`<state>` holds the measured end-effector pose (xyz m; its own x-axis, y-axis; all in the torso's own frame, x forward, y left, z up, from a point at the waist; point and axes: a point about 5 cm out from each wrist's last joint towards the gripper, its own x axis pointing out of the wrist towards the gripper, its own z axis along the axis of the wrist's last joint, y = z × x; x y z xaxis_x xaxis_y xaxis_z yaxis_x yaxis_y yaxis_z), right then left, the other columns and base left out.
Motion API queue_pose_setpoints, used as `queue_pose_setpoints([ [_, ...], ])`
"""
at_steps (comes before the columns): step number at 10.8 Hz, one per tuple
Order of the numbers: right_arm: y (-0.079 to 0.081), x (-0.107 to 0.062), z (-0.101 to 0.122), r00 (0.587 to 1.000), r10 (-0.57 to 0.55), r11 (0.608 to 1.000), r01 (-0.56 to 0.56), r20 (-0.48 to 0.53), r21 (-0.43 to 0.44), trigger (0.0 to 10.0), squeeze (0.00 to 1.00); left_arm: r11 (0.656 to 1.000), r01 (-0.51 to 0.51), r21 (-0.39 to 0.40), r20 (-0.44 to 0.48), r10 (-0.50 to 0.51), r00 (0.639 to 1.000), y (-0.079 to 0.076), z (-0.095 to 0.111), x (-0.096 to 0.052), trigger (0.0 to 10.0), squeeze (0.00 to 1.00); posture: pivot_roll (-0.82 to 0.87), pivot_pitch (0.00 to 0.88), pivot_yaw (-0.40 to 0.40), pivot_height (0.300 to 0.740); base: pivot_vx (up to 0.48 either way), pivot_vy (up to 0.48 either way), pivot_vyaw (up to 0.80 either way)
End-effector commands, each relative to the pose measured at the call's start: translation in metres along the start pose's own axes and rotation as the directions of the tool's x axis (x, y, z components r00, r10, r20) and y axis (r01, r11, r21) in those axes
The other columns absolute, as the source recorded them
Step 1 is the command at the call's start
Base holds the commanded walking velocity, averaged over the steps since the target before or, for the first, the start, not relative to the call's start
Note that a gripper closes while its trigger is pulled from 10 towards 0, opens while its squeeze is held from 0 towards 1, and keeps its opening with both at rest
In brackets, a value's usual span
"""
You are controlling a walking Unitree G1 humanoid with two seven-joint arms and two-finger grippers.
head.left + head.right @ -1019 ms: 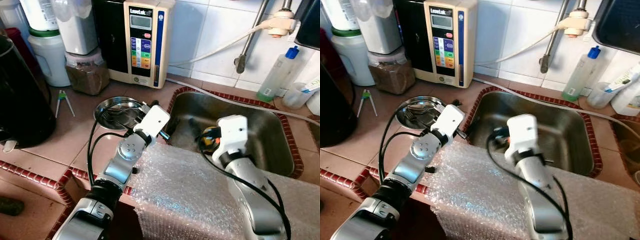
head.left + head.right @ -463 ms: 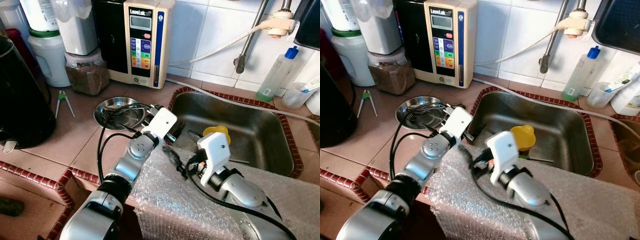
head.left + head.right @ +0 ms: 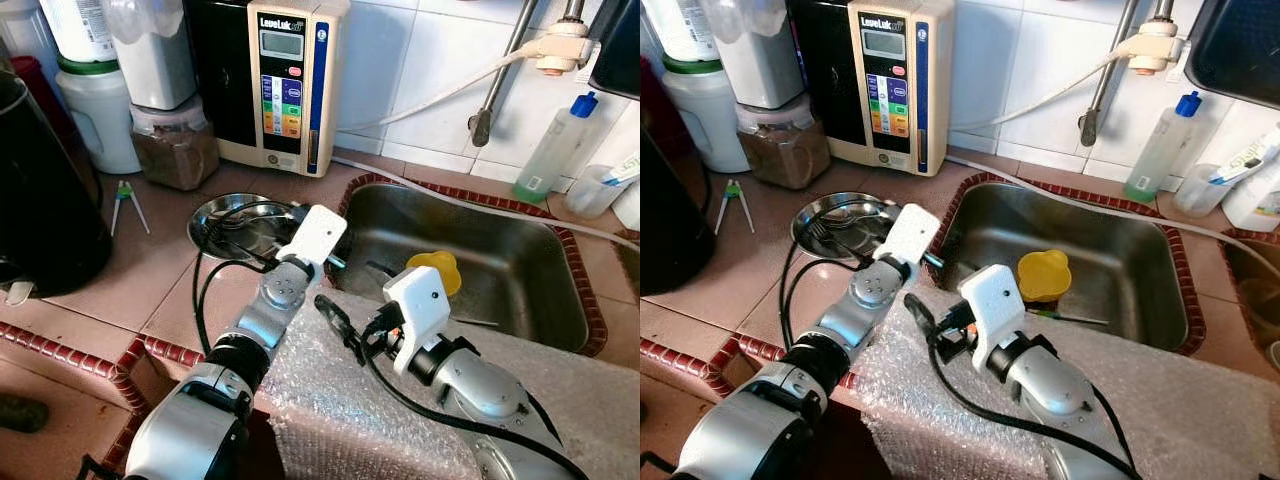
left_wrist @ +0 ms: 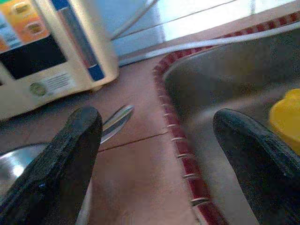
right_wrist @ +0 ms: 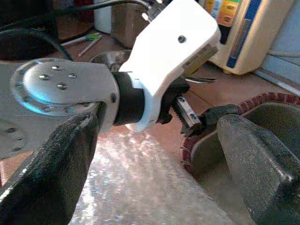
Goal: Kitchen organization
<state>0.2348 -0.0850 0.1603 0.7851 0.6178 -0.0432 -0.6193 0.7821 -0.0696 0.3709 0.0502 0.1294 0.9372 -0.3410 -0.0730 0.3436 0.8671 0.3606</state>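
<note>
A yellow plastic cup [image 3: 436, 270] lies in the steel sink [image 3: 530, 300], with a thin stick [image 3: 1072, 318] beside it. A round steel plate [image 3: 222, 216] holding a fork [image 3: 816, 234] sits on the tiles left of the sink. My left gripper [image 4: 157, 122] hovers open over the tile between that plate and the sink's red rim, its white wrist housing [image 3: 315, 233] above them. My right gripper [image 3: 342, 328] is open and empty over the bubble wrap [image 3: 350, 400], just in front of the sink's near left corner. It points at the left wrist [image 5: 173, 51].
A water ioniser [image 3: 285, 80], a jar of brown powder [image 3: 175, 145] and white containers line the back wall. A black pot [image 3: 40, 200] stands at the left, green-handled tongs [image 3: 125, 200] beside it. A soap bottle [image 3: 555, 150] and a tap hose [image 3: 440, 95] are behind the sink.
My right gripper has come out of the sink and back over the bubble wrap, turning left; the yellow cup now lies uncovered in the sink. The left gripper has shifted slightly near the plate.
</note>
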Motion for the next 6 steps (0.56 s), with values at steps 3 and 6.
queue_pose_setpoints([
  [3,0.002,-0.002,0.005,1.0,0.005,1.0,-0.005,0.011,-0.016,10.0,0.0,0.999,-0.033,0.015,-0.057,0.034,0.998,0.01,-0.005,0.002,6.6,0.0,0.05,0.0,-0.036,0.74,0.0,0.0,0.0],
  [6,0.002,-0.001,0.004,1.0,0.007,1.0,-0.007,0.004,-0.024,10.0,0.0,0.999,-0.033,0.019,-0.097,0.035,0.995,0.016,-0.013,0.001,0.0,0.0,0.06,0.0,-0.037,0.74,0.0,0.0,0.0],
])
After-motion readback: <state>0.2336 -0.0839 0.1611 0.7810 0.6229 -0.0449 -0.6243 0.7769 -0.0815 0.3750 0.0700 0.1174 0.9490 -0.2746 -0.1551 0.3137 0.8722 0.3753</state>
